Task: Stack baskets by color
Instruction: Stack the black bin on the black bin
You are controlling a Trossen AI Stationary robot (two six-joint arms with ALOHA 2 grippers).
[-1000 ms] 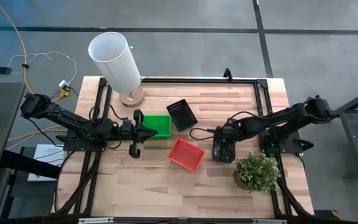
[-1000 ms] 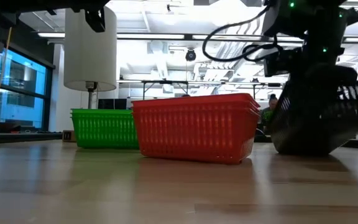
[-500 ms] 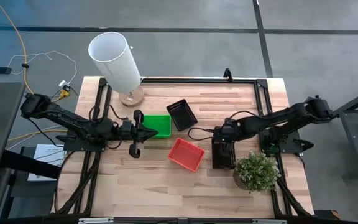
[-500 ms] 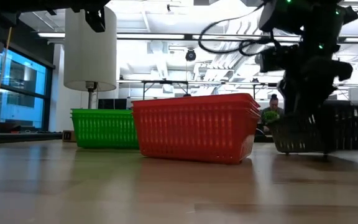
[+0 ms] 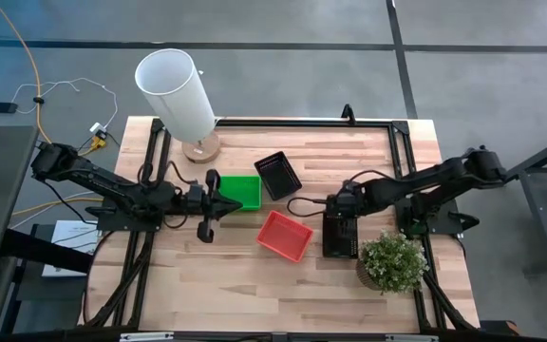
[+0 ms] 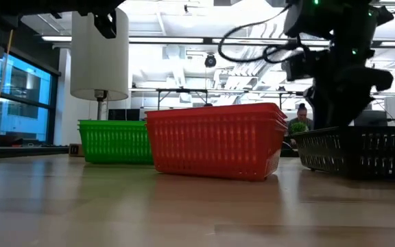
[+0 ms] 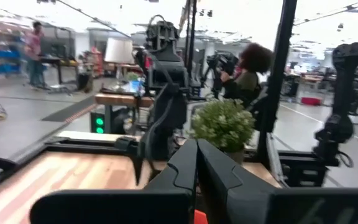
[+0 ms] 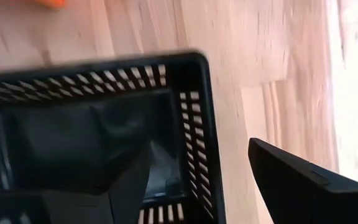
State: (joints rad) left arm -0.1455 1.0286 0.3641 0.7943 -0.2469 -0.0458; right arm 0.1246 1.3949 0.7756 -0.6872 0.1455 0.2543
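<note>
right gripper (image 5: 342, 217) open, fingers astride rim of black mesh plastic basket (image 5: 341, 239) flat beside potted green plant (image 5: 391, 263) | left gripper (image 5: 224, 199) closed, empty, at green mesh basket (image 5: 245, 191) | red mesh basket (image 5: 284, 236) between, bare wood around

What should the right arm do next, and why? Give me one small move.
Probably close the right gripper on the wall of the black basket beside the plant. Its jaws stand open astride that wall, one inside, one outside, and the basket sits flat, apart from the other black basket it should stack with. The left gripper waits shut by the green baskets.
</note>
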